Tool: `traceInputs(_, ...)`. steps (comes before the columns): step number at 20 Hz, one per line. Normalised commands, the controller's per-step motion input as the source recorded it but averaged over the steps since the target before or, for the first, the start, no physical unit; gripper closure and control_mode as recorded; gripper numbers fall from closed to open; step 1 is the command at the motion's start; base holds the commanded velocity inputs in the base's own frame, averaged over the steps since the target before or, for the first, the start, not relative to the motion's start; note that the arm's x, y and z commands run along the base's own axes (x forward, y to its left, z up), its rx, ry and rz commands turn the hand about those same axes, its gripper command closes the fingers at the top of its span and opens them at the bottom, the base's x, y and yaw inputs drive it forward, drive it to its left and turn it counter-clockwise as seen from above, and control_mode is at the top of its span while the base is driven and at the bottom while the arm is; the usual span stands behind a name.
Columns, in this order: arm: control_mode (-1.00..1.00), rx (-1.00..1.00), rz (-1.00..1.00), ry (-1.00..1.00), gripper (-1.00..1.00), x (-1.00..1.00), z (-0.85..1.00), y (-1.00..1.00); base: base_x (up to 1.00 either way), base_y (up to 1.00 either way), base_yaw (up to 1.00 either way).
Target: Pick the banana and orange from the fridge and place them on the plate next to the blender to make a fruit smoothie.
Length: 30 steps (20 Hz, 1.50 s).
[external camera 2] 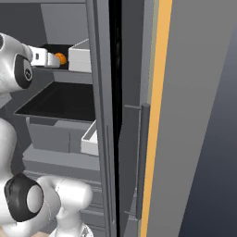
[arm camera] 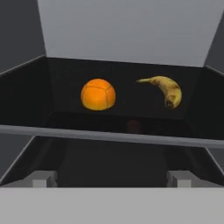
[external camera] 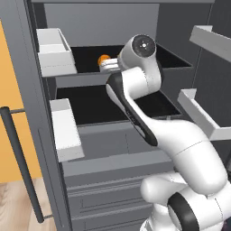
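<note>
The tall dark grey fridge (external camera: 113,176) stands open, its flat pale grey back wall rising behind black shelves and its grey drawer fronts stacked below; on the upper black shelf (arm camera: 122,118) the small round bright orange fruit (arm camera: 98,94) sits to the left in the hand view, and the small curved yellow-brown banana (arm camera: 166,89) lies to its right, the two near each other but apart, both set back from the shelf's front lip; the shelf surface is dark and bare around them, with a faint reddish spot nearer the front, between the two fruits; in the left base view the orange (external camera: 103,59) shows as a small bright spot just beyond the arm's wrist, and in the right base view it (external camera 2: 60,58) sits just past the pale hand; the white arm's two-finger gripper (arm camera: 111,178) is held level at the front of this shelf, its small finger tips (arm camera: 43,178) standing wide apart at the bottom corners of the hand view, holding nothing and well short of both fruits; light grey door bins (external camera: 56,52) hang on the open door to the left, with a long black bar handle (external camera: 20,162) slanting down its outer face; behind that door an orange-yellow wall (external camera: 11,113) meets a pale wooden floor (external camera: 18,203); a second black shelf (external camera: 90,106) lies below the first
</note>
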Motion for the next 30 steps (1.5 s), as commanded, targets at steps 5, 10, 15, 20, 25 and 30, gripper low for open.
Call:
traceInputs(5, -1.00, 0.00, -0.01, 0.10, -1.00, 0.49, 0.00, 0.15, 0.00, 0.00, 0.00)
traceInputs(10, -1.00, 0.00, -0.01, 0.11, -1.00, 0.40, 0.00, 0.01, 0.00, 0.00, 0.00)
traceInputs(15, -1.00, 0.00, 0.00, 0.07, -1.00, 0.37, -0.04, 0.00, 0.00, 0.00, 0.00)
traceInputs(20, -1.00, 0.00, 0.00, 0.02, -1.00, 0.32, -0.15, 0.00, 0.00, 0.00, 0.00)
traceInputs(25, -1.00, 0.00, 0.00, 0.00, -1.00, 0.34, -0.22, 0.05, 0.00, 0.00, 0.00)
traceInputs(30, -1.00, 0.00, 0.00, 0.00, -1.00, 0.37, -0.21, 0.20, 0.00, 0.00, 0.00)
